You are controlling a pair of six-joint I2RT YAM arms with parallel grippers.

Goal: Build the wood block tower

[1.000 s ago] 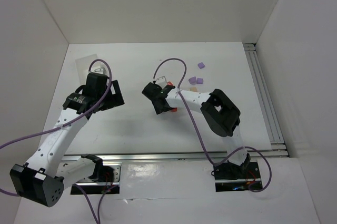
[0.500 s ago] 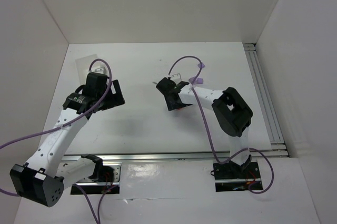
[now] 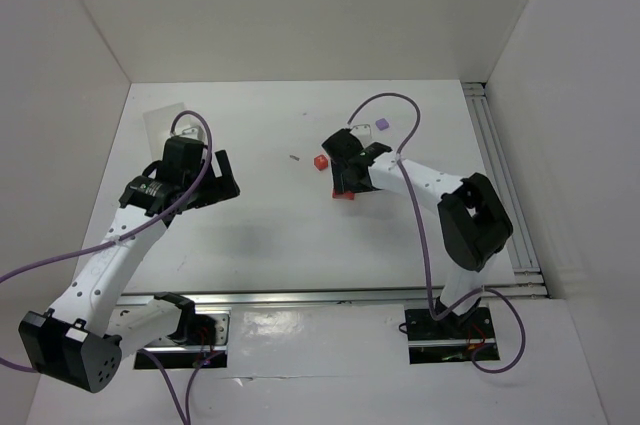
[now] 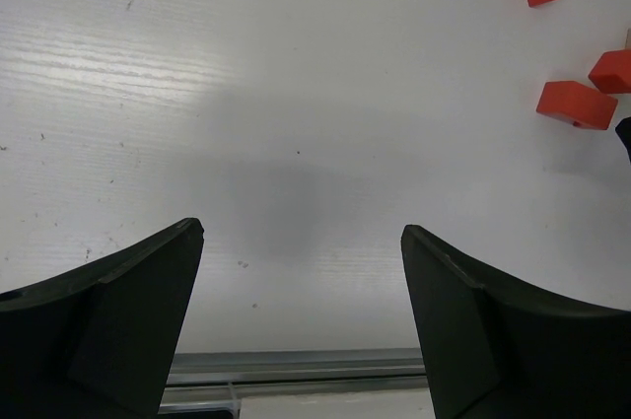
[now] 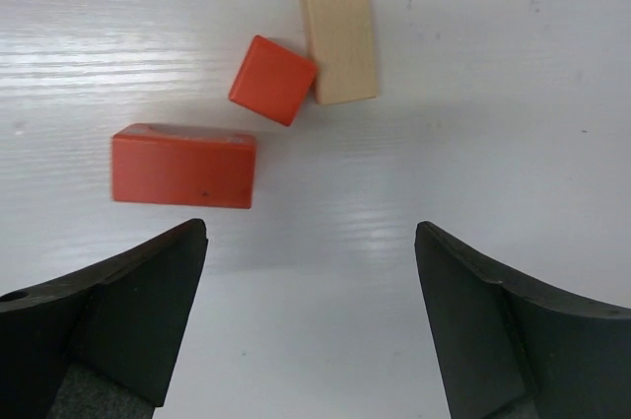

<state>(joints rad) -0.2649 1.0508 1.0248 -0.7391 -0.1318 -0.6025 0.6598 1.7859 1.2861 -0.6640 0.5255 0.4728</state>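
The right gripper has its fingers spread wide with nothing between them. It hovers over a small cluster on the table. A red slab lies flat just ahead of its left finger. A red cube sits just beyond the slab, and one corner of the cube touches a tan block.

A lettered red block lies near the cluster on its left, and a lilac block sits apart toward the back. The left gripper is also spread and empty, over bare table well to the left.

No stack is visible (every piece in view lies loose and flat), so the tower looks barely begun, and the step in hand seems to be choosing a first piece.

The slab looks like the natural pick. Taking it calls for shifting left so the slab sits between the fingers, lining the fingers up across its narrow sides, then lowering and closing. Taking the cube instead would probably nudge the tan block it touches.
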